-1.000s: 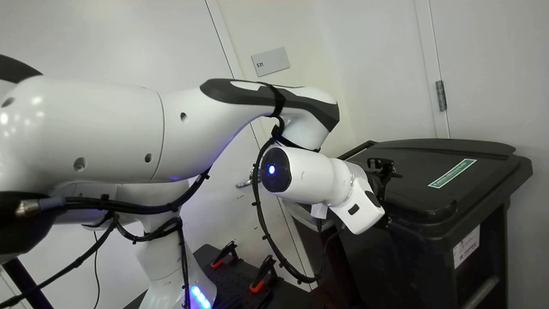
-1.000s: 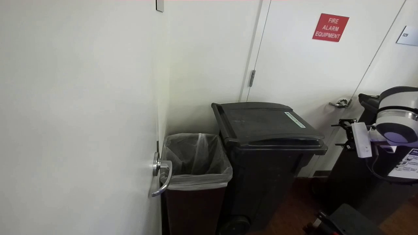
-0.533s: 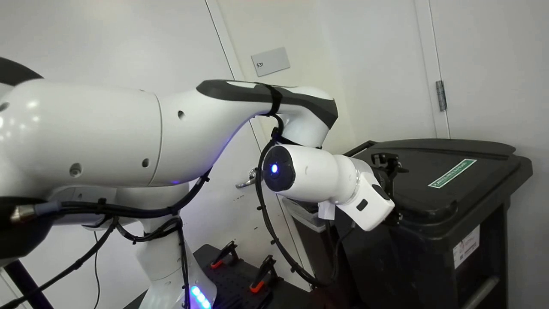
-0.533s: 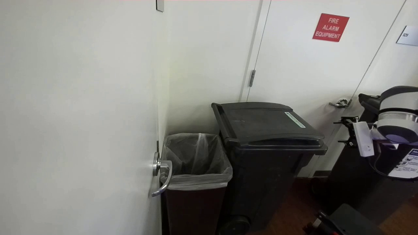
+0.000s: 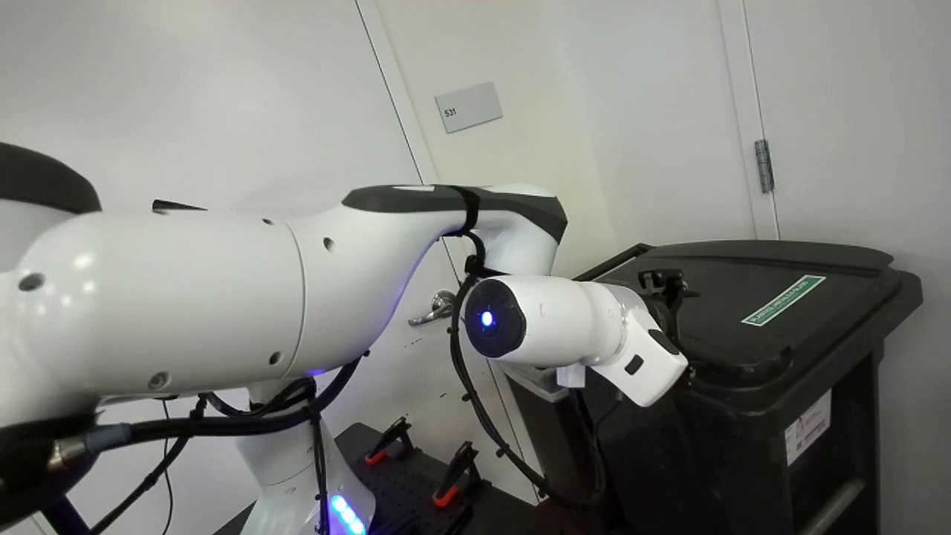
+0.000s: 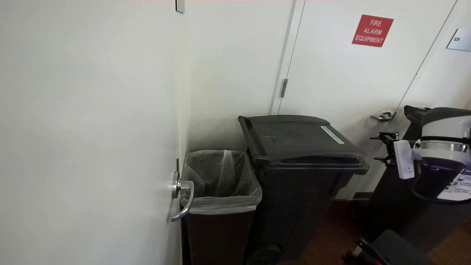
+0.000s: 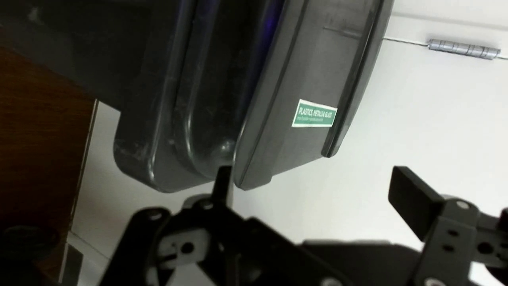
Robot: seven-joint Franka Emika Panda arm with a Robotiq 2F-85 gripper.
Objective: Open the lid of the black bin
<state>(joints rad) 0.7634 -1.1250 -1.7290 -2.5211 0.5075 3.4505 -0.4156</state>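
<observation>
The black bin (image 5: 706,461) stands upright with its flat black lid (image 5: 721,297) lying closed on it; the lid bears a green-white sticker strip. The bin (image 6: 294,198) and lid (image 6: 294,141) also show in an exterior view. My gripper (image 6: 373,148) is open and empty, beside the bin's near right corner, with a gap in that view. In the wrist view my open gripper (image 7: 312,171) has its left finger overlapping the gap between the bin's rim (image 7: 166,159) and the lid's edge (image 7: 254,159); I cannot tell whether it touches. The right finger is over the white wall behind.
A waste bin with a clear liner (image 6: 220,206) stands against the black bin. Another dark bin (image 6: 397,195) is behind my wrist. A door handle (image 6: 186,198) juts out at left. A black table with clamps (image 5: 453,483) is beside my base.
My forearm has sunk clearly. The wrist and gripper have shifted a little right and down in an exterior view, nearer the bin. The gripper stays open; the lid and bin have not moved.
</observation>
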